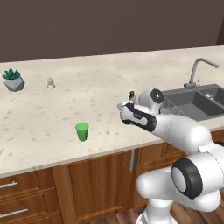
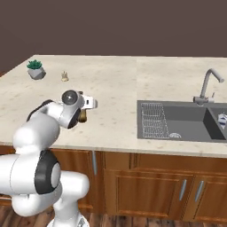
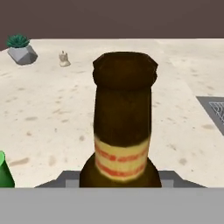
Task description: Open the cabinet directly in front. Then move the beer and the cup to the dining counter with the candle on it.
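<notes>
My gripper [image 3: 120,177] is shut on the beer [image 3: 122,122], a dark brown bottle with a pale label that stands upright between the fingers. In the base views the beer [image 2: 83,115] sits low over the dining counter [image 1: 87,92], mostly hidden by my hand, and I cannot tell whether its base touches the stone. The green cup [image 1: 82,131] stands upright on the counter near the front edge, left of the bottle. The small pale candle [image 1: 50,83] sits far back on the left. The cabinet is out of view.
A spiky green plant in a grey pot [image 1: 13,80] stands left of the candle. A dark sink [image 2: 181,119] with a faucet [image 2: 208,86] is set into the counter to the right. Wooden doors and drawers [image 1: 96,183] run below the front edge.
</notes>
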